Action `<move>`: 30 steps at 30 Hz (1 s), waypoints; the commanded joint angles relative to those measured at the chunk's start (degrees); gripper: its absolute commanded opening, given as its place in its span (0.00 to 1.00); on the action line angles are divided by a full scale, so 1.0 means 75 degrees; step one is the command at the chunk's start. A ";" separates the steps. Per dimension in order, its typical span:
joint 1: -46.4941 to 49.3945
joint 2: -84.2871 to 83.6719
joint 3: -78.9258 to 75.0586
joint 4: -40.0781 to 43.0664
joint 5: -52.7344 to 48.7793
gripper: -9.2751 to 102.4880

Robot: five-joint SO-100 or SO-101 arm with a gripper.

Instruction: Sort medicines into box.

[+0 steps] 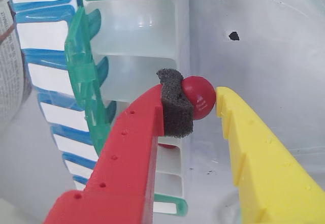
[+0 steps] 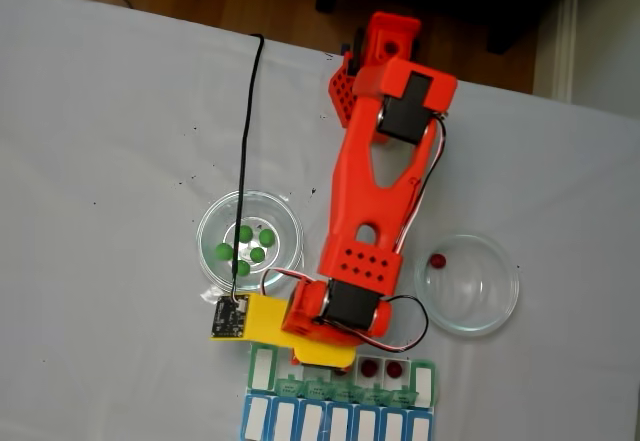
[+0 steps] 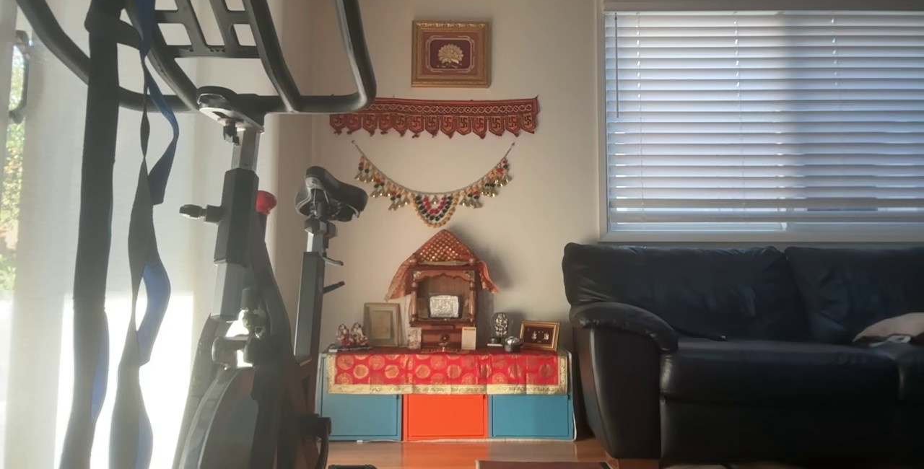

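- My gripper [image 1: 205, 102] is clamped on a dark red pill [image 1: 199, 96]: foam pad on the red finger on one side, yellow finger tip touching the other. The foam is likely there so the round pill doesn't squirt out.
- In the wrist view the pill hangs just outside the open white cells of the box [image 1: 137, 36], near the edge by the tabletop [image 1: 264, 41]. I judge I'm lining up a drop into an empty cell.
- In the fixed view the box [image 2: 425, 386] sits at the bottom edge, with its long axis running left-right and the green row nearer the arm than the blue row. Two red pills [image 2: 382, 368] already lie in adjacent cells at the right end.
- The green lids stand flipped open, so the cells are reachable from above.
- The pill itself is round, so no real long axis; a faint print faces the wrist camera.
- Left dish [image 2: 249, 241] holds five green pills [image 2: 245, 244]; right dish [image 2: 467, 283] holds one red pill [image 2: 437, 260]. Colours are kept apart, which suits working through one colour at a time.
- The arm [image 2: 370, 201] reaches down between the two dishes.
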 commanded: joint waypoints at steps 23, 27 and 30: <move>-0.0492 0.0316 0.0223 -0.1875 0.0434 0.10; -0.0727 0.0504 0.0891 -0.2332 0.0516 0.10; -0.0785 0.0527 0.0973 -0.2344 0.0562 0.10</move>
